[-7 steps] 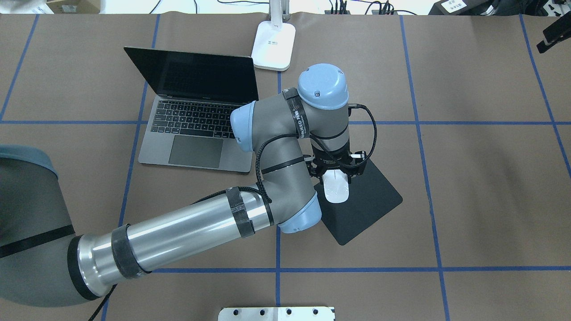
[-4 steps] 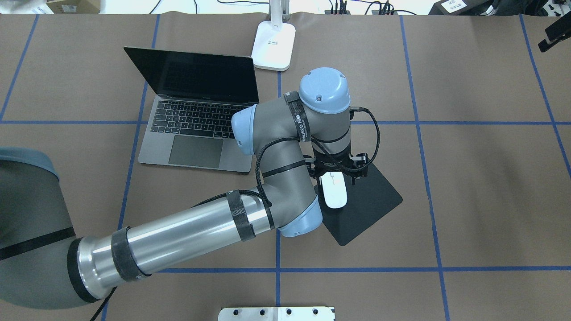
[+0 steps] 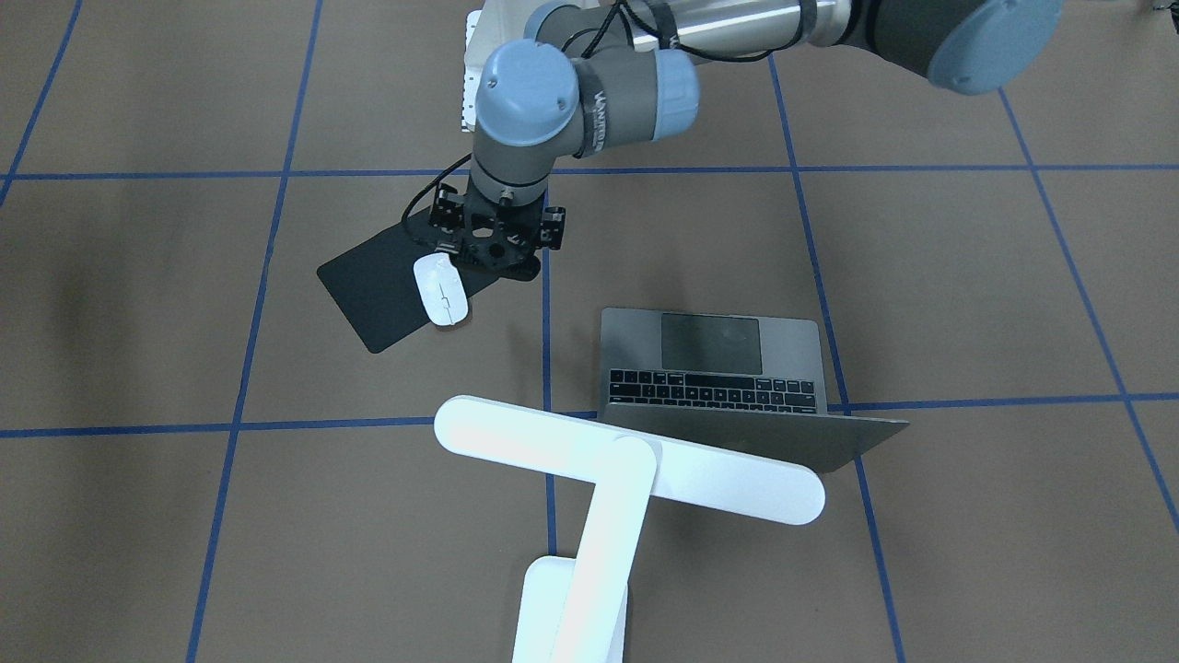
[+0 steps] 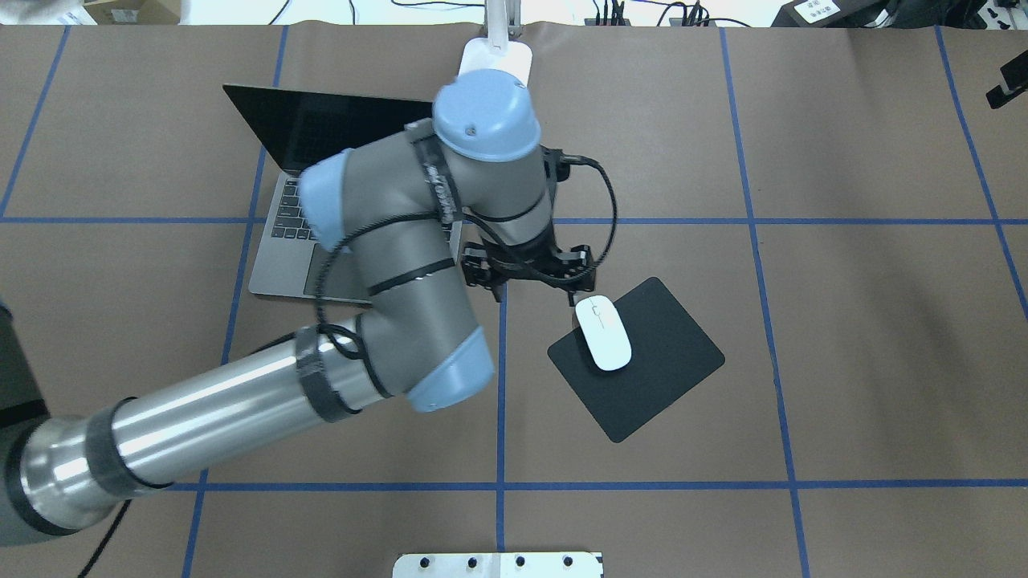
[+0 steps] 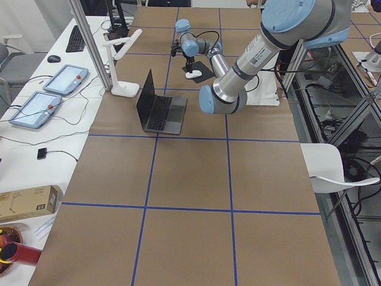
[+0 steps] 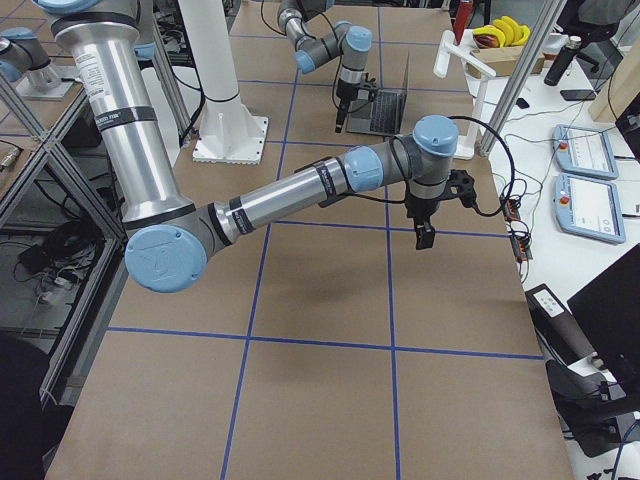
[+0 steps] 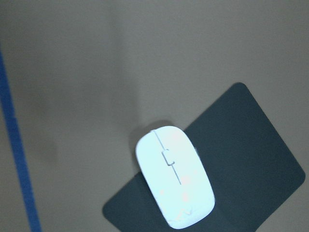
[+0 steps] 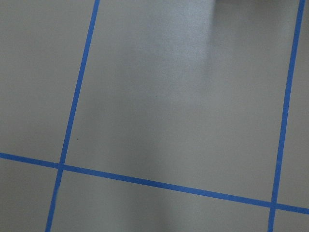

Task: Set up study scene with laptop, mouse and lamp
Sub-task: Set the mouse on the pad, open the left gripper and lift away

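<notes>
The white mouse [image 4: 604, 343] [image 3: 440, 289] [image 7: 175, 176] lies free at the far-left edge of a black pad [image 4: 658, 369]. My left gripper [image 4: 530, 271] [image 3: 496, 258] hovers above the table, just left of the mouse and apart from it, open and holding nothing. The open grey laptop [image 4: 277, 273] [image 3: 728, 368] stands left of the pad, partly hidden by my left arm. Behind it is the white lamp [image 3: 626, 460] [image 5: 122, 65], whose base [image 4: 502, 54] peeks out past my wrist. My right gripper [image 6: 425, 235] hangs over bare table far to the right; I cannot tell its state.
Blue tape lines divide the brown table into squares. A white bolted plate [image 4: 498, 564] sits at the near edge, and a white pedestal [image 6: 225, 100] stands by the robot's base. Tablets [image 5: 65, 80] and cables lie beyond the far edge.
My left gripper has let go of the mouse, risen and swung left toward the laptop. The mouse stays on the pad, turned slightly.
</notes>
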`<action>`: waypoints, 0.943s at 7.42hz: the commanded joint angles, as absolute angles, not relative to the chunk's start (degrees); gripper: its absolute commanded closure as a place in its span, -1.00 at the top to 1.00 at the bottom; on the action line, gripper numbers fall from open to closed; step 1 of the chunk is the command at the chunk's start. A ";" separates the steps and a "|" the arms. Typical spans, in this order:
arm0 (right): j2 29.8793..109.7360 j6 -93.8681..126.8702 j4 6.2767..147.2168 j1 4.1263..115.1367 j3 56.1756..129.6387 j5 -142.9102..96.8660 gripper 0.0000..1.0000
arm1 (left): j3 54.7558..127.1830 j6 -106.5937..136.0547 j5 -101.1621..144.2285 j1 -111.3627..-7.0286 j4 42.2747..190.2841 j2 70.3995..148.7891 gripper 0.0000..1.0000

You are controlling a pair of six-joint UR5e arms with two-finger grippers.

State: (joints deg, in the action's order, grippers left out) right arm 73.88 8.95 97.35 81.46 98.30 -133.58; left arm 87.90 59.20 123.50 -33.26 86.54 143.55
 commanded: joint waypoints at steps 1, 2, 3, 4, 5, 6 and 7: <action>74.01 8.88 97.29 81.47 98.35 -132.54 1.00 | 105.86 47.85 124.10 -40.22 75.42 130.76 1.00; 74.00 8.88 97.38 81.39 97.65 -132.54 1.00 | 108.34 42.51 124.10 -45.56 75.41 125.82 1.00; 74.35 8.88 97.38 81.47 96.17 -132.54 1.00 | 108.63 33.14 124.19 -51.62 75.06 121.16 1.00; 75.49 9.05 97.38 81.47 94.85 -132.54 1.00 | 106.72 26.52 126.28 -59.42 75.75 117.11 1.00; 77.93 9.40 97.38 81.56 94.83 -132.54 1.00 | 102.87 20.71 128.65 -66.55 76.02 115.50 1.00; 80.13 9.14 97.38 82.35 95.10 -132.63 1.00 | 98.31 12.21 133.02 -72.80 76.20 112.88 1.00; 81.03 8.97 97.38 84.01 95.36 -132.80 1.00 | 93.30 3.52 136.02 -78.60 77.07 110.59 1.00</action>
State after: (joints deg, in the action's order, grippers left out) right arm 79.21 9.15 97.38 82.43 95.15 -132.63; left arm 99.37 14.53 131.74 -70.47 76.29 113.80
